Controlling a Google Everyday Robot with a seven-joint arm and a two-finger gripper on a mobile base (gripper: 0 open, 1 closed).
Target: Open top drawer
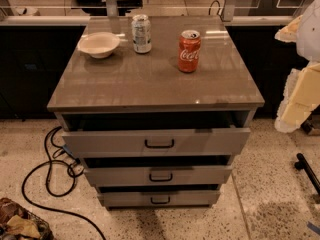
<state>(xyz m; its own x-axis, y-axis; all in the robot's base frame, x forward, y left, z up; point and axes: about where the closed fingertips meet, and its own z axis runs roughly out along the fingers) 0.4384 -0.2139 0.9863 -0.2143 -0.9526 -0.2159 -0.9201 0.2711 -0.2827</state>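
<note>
The gripper sits at the 3 o'clock edge of the view, a pale cream-and-white shape well apart from the cabinet (spread or pressed together, I cannot tell). The cabinet's glossy grey-brown top carries a red cola can, with a silver can and a white bowl toward 11 o'clock. At centre, the top drawer stands slightly pulled out, with a dark gap above its front. The middle drawer and bottom drawer sit below it toward 6 o'clock. On the speckled floor, a black cable loops at 8 o'clock. A pale ledge runs along 12 o'clock.
</note>
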